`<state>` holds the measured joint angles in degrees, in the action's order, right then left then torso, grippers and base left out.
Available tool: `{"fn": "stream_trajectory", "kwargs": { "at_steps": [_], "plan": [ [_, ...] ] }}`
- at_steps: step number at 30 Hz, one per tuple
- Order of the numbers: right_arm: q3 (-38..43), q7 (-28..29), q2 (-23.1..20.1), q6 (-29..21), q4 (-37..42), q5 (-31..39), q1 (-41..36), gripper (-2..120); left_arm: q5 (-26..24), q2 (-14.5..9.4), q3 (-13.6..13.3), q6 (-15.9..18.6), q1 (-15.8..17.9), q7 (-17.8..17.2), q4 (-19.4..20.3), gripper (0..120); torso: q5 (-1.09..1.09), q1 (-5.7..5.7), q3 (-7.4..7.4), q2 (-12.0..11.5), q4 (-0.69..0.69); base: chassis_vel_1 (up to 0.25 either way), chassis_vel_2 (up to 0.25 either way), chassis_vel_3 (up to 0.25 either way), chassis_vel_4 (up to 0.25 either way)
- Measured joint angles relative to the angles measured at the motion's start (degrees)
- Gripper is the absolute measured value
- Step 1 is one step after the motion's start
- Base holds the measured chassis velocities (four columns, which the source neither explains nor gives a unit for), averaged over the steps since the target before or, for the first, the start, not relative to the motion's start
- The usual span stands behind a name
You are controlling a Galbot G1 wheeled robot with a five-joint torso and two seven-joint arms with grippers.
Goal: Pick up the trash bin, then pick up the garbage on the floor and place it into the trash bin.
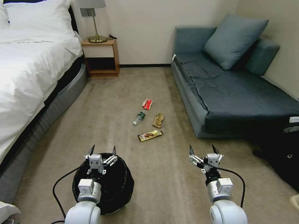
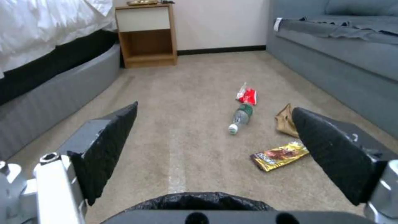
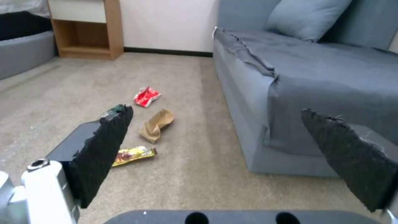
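Note:
The trash bin [image 1: 115,183], round with a black bag liner, stands on the carpet just under my left arm; its rim [image 2: 199,199] shows in the left wrist view. My left gripper [image 1: 102,151] hovers open above the bin's far edge, holding nothing. My right gripper [image 1: 203,151] is open over bare carpet to the right. The garbage lies ahead on the floor: a red-and-white packet [image 1: 147,103], a small clear bottle with green label [image 1: 139,118], a tan paper bag [image 1: 158,120] and a gold-brown snack wrapper [image 1: 150,135].
A white bed [image 1: 28,77] runs along the left. A wooden nightstand [image 1: 101,57] with a lamp stands at the back wall. A blue-grey sofa [image 1: 230,90] fills the right side. A dark bag [image 1: 283,152] sits on the floor at the far right.

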<state>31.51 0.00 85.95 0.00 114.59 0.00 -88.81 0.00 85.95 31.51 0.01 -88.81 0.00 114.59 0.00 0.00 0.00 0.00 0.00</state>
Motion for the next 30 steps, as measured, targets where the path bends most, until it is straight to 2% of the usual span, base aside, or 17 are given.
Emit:
{"fn": "stream_trajectory", "kwargs": {
  "at_steps": [30],
  "plan": [
    [0.0, 0.0, 0.0, 0.0, 0.0, 0.0, 0.0, 100, 0.0, 0.0, 0.0, 0.0, 0.0, 0.0, 0.0, 100, 0.00, 0.00, 0.00, 0.0, 0.00, 0.000, 0.000, 0.000, 0.000]
  ]
}}
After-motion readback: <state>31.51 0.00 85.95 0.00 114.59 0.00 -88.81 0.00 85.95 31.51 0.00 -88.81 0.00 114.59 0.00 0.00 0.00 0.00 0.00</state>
